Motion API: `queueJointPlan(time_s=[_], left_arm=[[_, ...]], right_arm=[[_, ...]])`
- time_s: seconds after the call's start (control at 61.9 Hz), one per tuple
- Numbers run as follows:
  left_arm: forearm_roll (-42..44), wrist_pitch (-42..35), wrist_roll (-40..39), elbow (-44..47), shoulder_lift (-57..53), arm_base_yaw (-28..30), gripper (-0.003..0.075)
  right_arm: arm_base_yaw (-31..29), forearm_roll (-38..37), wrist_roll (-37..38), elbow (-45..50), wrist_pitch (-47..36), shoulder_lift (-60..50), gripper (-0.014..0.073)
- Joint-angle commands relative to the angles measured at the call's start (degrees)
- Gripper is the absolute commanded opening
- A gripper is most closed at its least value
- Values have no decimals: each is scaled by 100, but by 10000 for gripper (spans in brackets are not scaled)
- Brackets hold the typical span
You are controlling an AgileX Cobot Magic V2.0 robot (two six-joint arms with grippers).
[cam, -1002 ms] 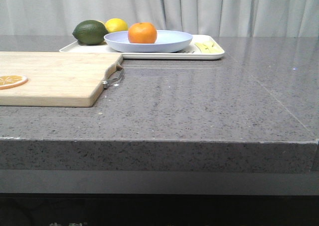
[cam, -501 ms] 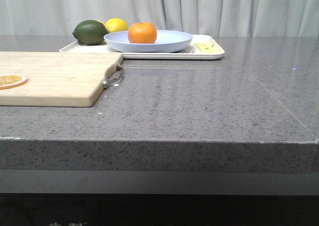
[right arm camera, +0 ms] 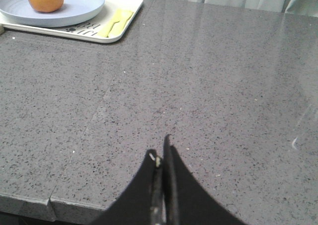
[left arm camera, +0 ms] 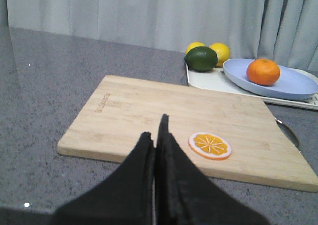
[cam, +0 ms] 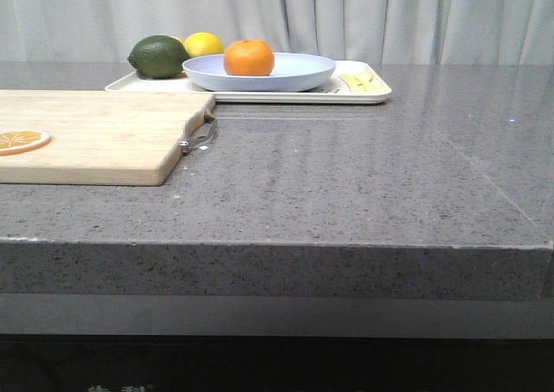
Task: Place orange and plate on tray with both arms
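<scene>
The orange [cam: 248, 57] sits in the plate [cam: 299, 73] on the tray [cam: 372, 95], far back on the tabletop [cam: 363, 184]. Left hand [left arm camera: 157, 135] and right hand [right arm camera: 162, 158] are both pinched closed, empty, near the front edge.

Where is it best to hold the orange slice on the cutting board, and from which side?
Probably from straight above, gripping its thin rim. The orange slice lies flat on the cutting board, so there is no side face to pinch; the fingers would close across its round outline, one on each opposite edge.

Wooden cutting board [cam: 95, 135] at nine o'clock, orange slice [cam: 22, 138] on it, avocado [cam: 158, 56] and lemon [cam: 203, 44] at eleven o'clock, grey curtain [cam: 346, 16] behind.
</scene>
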Motion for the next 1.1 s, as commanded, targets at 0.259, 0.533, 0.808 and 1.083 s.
queueJointPlan(time_s=[0.259, 0.533, 0.808, 1.083], left_arm=[[-281, -1983, -25, 1321, -127, 151, -17], [-281, -2000, -25, 1467, -115, 151, -17], [-281, -1989, -25, 1467, -107, 151, -17], [-281, -1989, -25, 1467, -107, 151, -17]], right_arm=[[-33, -61, -52, -149, -505, 52, -59], [-33, -61, -52, -149, -505, 52, -59], [-33, -61, -52, -149, -505, 52, -59], [-33, -61, -52, -149, -505, 52, -59]])
